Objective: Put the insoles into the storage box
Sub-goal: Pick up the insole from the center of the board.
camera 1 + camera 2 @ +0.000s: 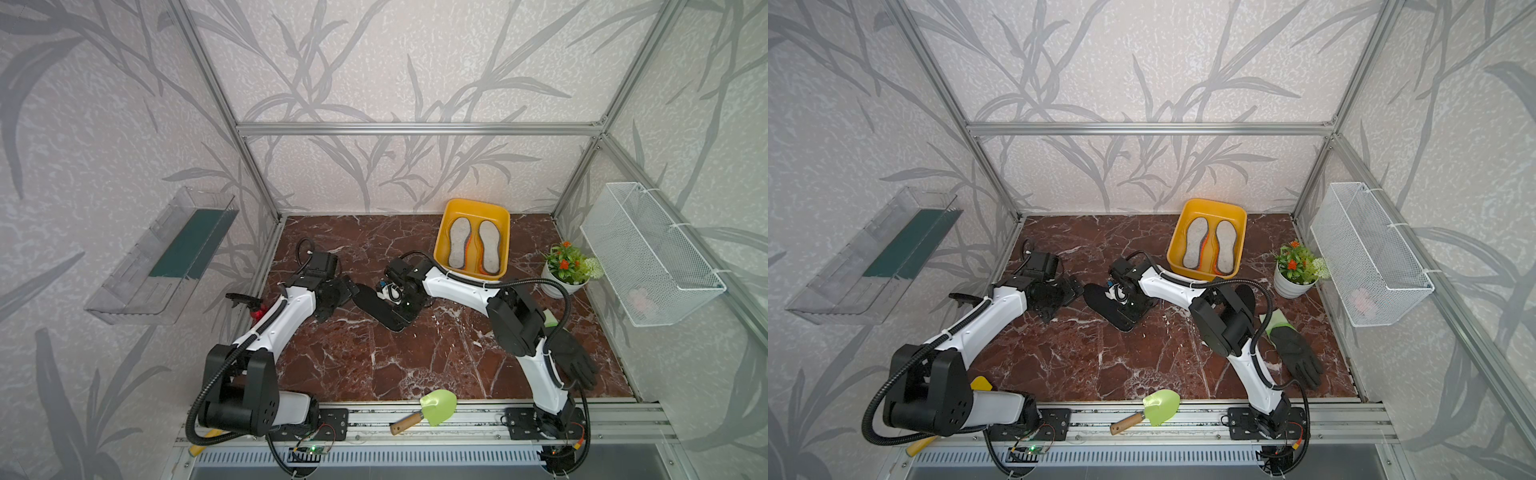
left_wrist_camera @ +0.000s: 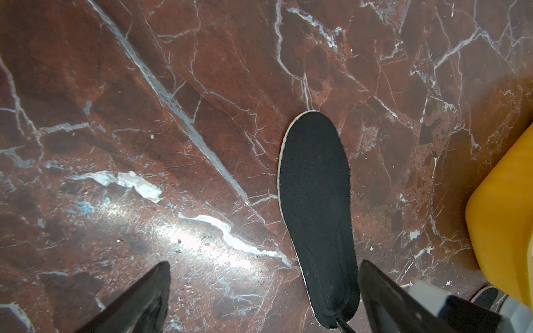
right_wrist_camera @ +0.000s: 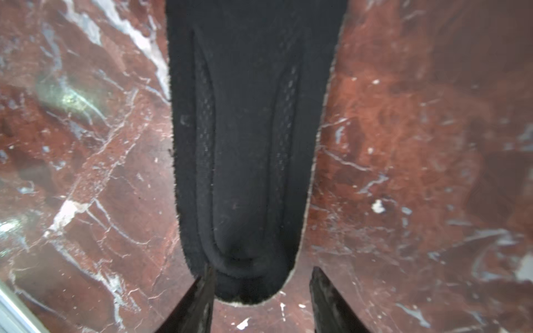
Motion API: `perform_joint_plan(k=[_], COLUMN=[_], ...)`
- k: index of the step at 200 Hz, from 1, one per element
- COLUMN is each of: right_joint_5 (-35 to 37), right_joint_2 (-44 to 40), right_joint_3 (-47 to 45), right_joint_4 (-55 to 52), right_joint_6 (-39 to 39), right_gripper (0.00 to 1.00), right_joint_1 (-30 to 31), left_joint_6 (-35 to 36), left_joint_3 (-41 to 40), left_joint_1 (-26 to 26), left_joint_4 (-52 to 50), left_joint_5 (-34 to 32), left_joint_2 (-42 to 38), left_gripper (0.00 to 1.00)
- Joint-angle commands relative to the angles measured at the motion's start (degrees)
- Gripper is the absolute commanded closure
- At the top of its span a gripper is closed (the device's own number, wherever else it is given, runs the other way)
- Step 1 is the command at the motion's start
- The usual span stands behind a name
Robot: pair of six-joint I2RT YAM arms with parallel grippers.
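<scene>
A: Tabletop [image 2: 144,86]?
B: Looking like glossy red-brown marble, glare bouncing off it.
A: Black insole [image 3: 253,144]?
B: Showing matt, fuzzy cloth.
A: Storage box [image 2: 504,216]?
B: Looking like smooth yellow plastic; grey insoles [image 1: 459,243] inside are reading as felt.

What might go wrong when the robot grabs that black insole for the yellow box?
1. The black insole lies flat on the marble table with the open right gripper astride its heel, so it might scrape the heel instead of pinching it.
2. The storage box already holds grey felt insoles with orange edges; the black one may end up propped on the rim.
3. The flower pot stands close beside the box, so the right arm might bump it.
</scene>
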Motion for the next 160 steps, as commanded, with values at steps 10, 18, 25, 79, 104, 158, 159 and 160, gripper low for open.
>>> perform_joint_plan(k=[10,18,25,79,104,158,159,160], right_joint_5=[2.71,2.58,2.57,3.69,3.73,4.67,4.68,4.68], right_joint_2=[1.84,2.29,2.72,4.55,4.79,4.86,4.87,4.92], right_joint_3=[2.66,2.89,3.06,3.33,3.03,2.18,2.16,2.16], right_joint_4=[0.52,0.52,0.40,0.09,0.00,0.05,0.02,0.01], right_joint_6=[1.33,1.51,1.60,1.94,1.98,2.03,1.99,2.02], right_gripper=[0.47,0.47,0.47,0.47,0.47,0.47,0.47,0.48], right_joint_1=[0.35,0.43,0.57,1.82,1.94,2.92,2.95,3.02], left_joint_6=[0.59,0.68,0.72,1.03,1.32,1.23,1.22,1.26], left_joint_3=[-1.34,-1.52,-1.66,-2.77,-2.98,-3.11,-3.07,-3.09], left_joint_1=[0.93,1.09,1.31,2.20,2.42,2.54,2.56,2.58], left_joint_4=[1.10,1.30,1.48,2.66,2.60,2.95,2.97,2.98], left_joint_5=[0.42,0.59,0.67,1.56,1.83,2.07,2.13,2.07], left_joint_2=[-1.73,-1.83,-1.92,-3.65,-4.13,-3.91,-3.89,-3.92], left_gripper=[0.01,0.01,0.01,0.01,0.01,0.01,0.01,0.01])
